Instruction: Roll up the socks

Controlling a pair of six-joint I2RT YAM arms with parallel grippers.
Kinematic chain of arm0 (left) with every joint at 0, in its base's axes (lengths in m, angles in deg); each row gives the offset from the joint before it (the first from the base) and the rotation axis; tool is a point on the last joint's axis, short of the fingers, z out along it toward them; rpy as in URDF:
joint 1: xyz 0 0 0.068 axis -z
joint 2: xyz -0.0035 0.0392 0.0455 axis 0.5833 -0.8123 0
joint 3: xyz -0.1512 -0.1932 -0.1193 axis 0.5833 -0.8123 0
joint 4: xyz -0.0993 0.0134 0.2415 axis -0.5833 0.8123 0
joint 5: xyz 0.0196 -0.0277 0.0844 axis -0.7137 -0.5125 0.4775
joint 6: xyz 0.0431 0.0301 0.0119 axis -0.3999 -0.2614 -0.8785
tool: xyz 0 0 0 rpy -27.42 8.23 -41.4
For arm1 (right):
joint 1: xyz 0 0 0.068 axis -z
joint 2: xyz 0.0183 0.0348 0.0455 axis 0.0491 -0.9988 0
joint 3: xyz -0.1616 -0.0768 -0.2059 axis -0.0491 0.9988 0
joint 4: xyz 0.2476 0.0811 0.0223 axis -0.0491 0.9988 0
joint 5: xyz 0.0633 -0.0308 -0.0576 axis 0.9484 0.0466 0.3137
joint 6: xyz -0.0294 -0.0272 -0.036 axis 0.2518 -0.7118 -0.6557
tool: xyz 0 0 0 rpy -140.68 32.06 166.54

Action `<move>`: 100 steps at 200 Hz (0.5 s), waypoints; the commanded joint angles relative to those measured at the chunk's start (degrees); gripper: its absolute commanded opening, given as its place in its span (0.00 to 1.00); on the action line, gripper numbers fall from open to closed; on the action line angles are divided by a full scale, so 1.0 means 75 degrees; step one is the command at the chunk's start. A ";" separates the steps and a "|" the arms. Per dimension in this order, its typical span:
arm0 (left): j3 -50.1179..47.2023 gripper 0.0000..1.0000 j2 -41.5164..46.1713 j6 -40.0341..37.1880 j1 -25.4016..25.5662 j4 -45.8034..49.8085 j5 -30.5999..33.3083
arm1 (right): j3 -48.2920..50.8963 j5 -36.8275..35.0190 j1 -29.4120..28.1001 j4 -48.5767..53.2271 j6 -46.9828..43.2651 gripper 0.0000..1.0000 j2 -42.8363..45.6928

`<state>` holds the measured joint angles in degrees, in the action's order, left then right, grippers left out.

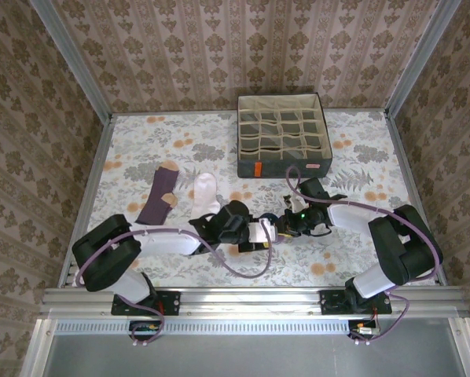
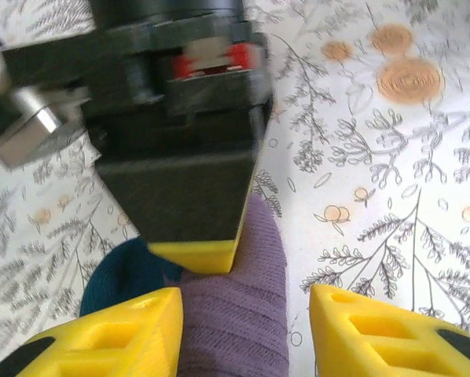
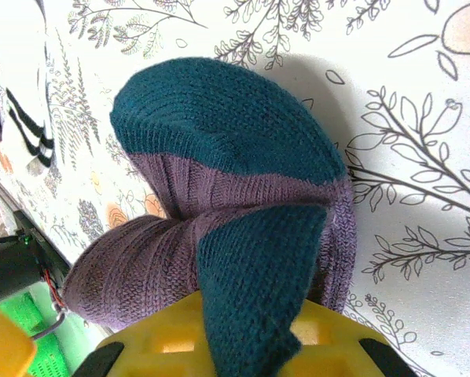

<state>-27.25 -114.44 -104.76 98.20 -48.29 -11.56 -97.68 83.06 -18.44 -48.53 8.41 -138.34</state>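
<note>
The purple sock with teal heel and toe lies bunched on the table between both grippers. My right gripper is shut on it, a teal fold pinched between the yellow fingers. In the left wrist view the purple sock runs between my left gripper's open fingers, against the left finger and apart from the right one. The right gripper's yellow-tipped finger presses on it there. Both grippers meet at the table's middle, left, right. A purple sock with tan heel and a white sock lie flat at the left.
A grey fabric box with beige grid cells stands at the back right of the floral tablecloth. The white sock's dark-striped cuff shows at the left edge of the right wrist view. Patterned walls enclose the table on three sides.
</note>
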 commanded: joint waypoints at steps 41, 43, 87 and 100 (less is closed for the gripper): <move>0.0665 0.41 -0.1293 -0.1289 0.0489 0.0198 0.1986 | 0.0180 -0.0869 0.0019 0.0994 -0.0136 0.05 -0.0388; 0.0677 0.40 -0.1334 -0.1272 0.0488 0.0195 0.2006 | 0.0180 -0.0867 0.0021 0.0998 -0.0133 0.05 -0.0397; 0.0944 0.26 -0.1956 -0.0691 0.0422 0.0620 0.2050 | 0.0279 -0.0647 0.0045 0.0803 -0.0145 0.06 -0.0342; 0.1052 0.20 -0.2050 -0.0428 0.0331 0.0960 0.1798 | 0.0318 -0.0513 0.0091 0.0703 -0.0125 0.07 -0.0321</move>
<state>-20.81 -125.94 -111.32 101.92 -47.18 1.71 -97.83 82.97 -17.44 -48.11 8.28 -138.74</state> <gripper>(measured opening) 0.244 0.121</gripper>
